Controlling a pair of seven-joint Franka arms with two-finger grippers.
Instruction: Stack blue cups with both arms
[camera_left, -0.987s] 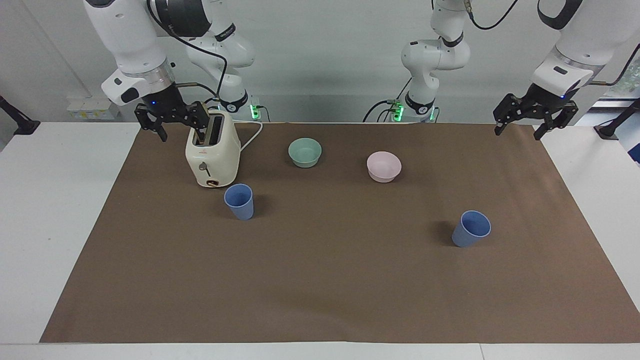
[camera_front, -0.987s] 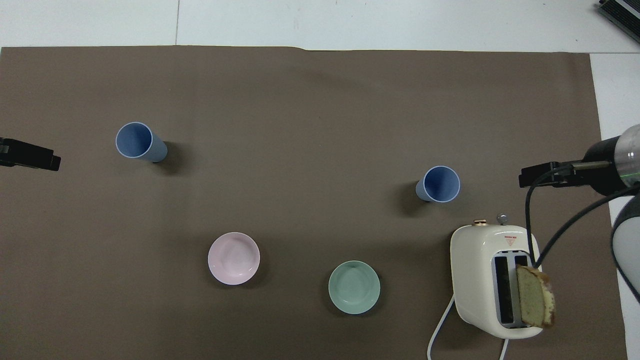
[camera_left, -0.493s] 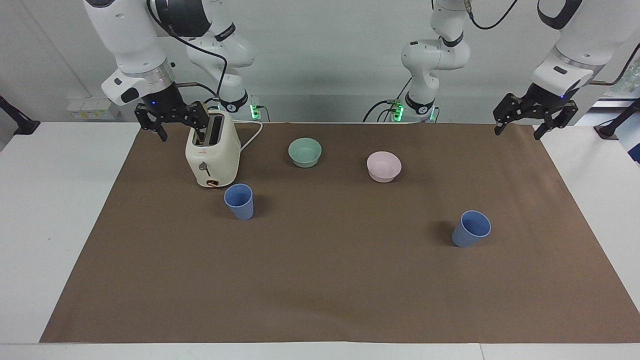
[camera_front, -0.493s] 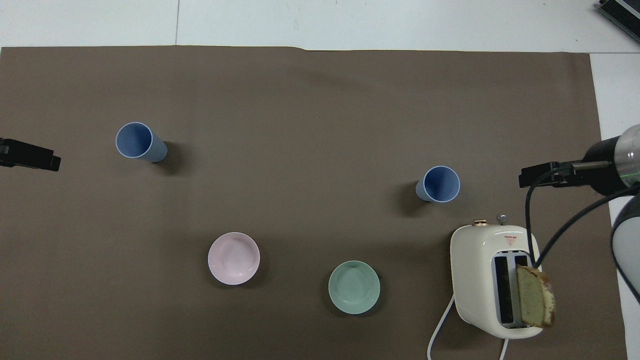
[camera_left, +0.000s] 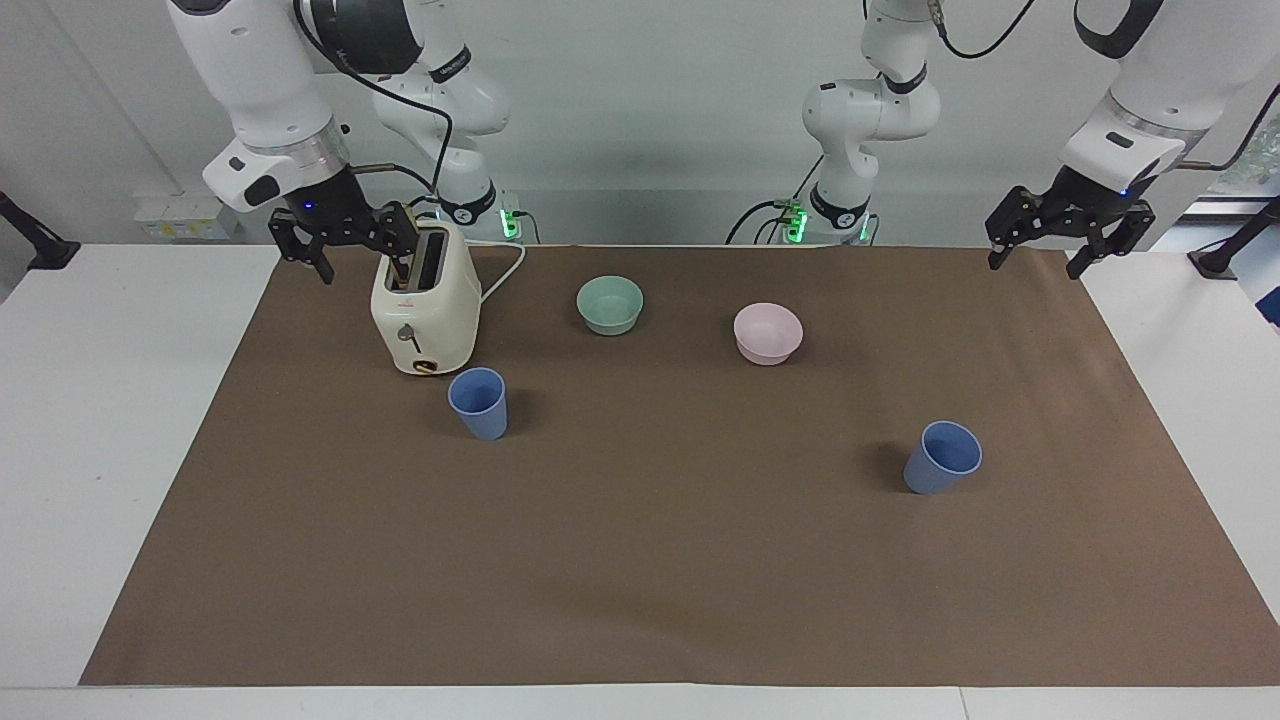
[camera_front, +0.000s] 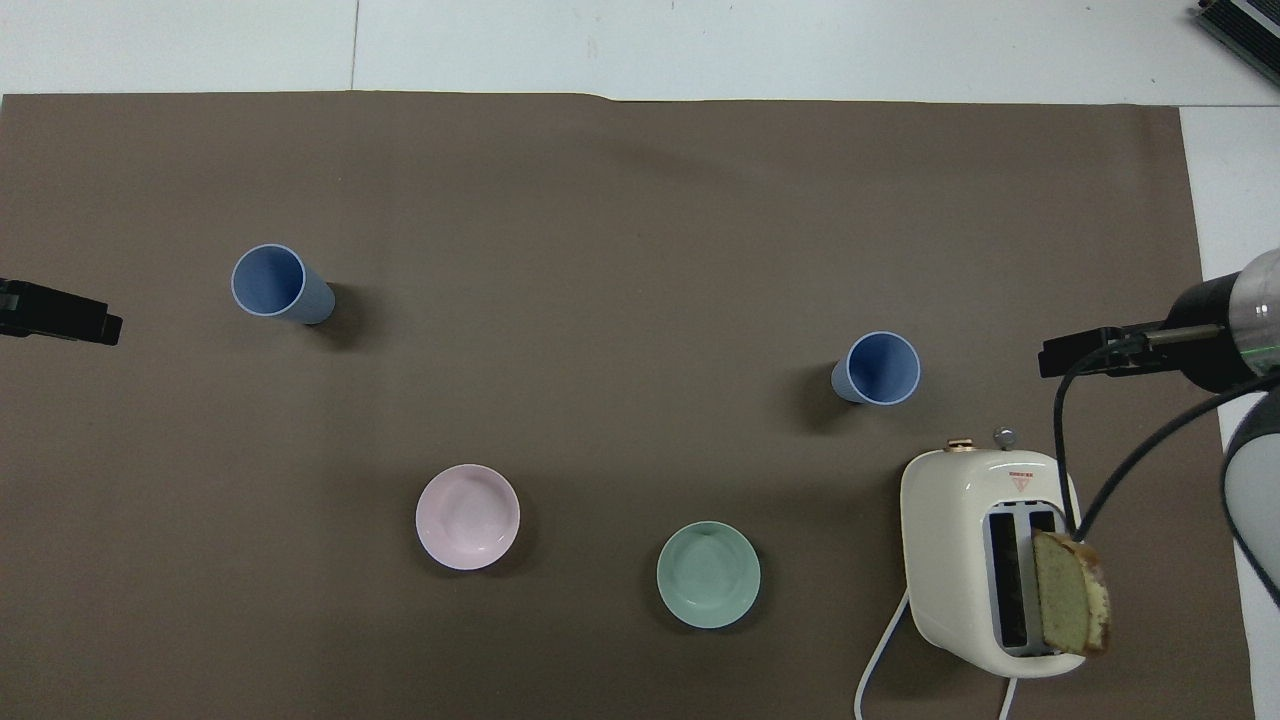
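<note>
Left gripper (camera_left: 1068, 243): raised over the mat's corner at the left arm's end, fingers spread apart, nothing between them. Not moved since a second ago; in the overhead view only a black tip showing at the edge (camera_front: 60, 314), same place as before.

Right gripper (camera_left: 345, 240): up beside the toaster (camera_left: 425, 310), fingers spread apart, empty, one finger close to the toaster's top. Barely shifted from a second ago.

Everything else unmoved. Two blue cups, both upright, well apart, neither touched. One cup (camera_left: 479, 403) just beside the toaster, farther from the robots than it, toward the right arm's end. Other cup (camera_left: 942, 457) toward the left arm's end, out in open mat, farther from the robots than the pink bowl (camera_left: 768, 333).

Green bowl (camera_left: 610, 304) and pink bowl side by side near the robots, apart from each other, between toaster and left gripper. Slice of bread (camera_front: 1070, 606) sticking up from one toaster slot; white cord (camera_left: 505, 270) trailing from the toaster toward the robots.

Brown mat (camera_left: 650, 560) flat over most of a white table (camera_left: 90, 420), white showing at both ends and along the edges. Pale wall at the robots' end, green lights at both arm bases.
</note>
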